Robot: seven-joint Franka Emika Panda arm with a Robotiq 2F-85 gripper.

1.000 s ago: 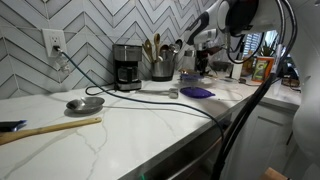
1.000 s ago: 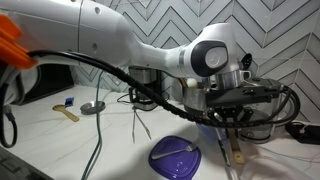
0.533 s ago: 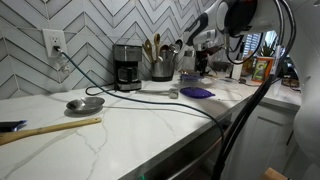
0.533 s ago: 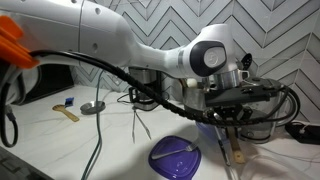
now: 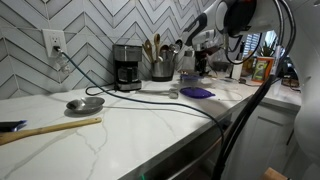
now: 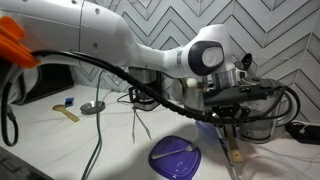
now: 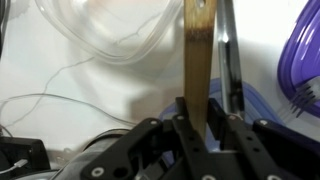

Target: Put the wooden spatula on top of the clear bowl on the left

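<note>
Almost nothing shifts from the earlier frame: gripper (image 7: pixel 199 112) stays pinched on wooden spatula (image 7: pixel 198 50), frame centre, near purple plate (image 6: pixel 175 158). Carry step. Glassy rim upper left is probably the clear bowl (image 7: pixel 105 38); next I open and let go of the spatula here, at the blue container.

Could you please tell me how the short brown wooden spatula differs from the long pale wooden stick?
The short brown wooden spatula is darker and held in the gripper; the long pale wooden stick lies free on the counter. Both are straight wood.
</note>
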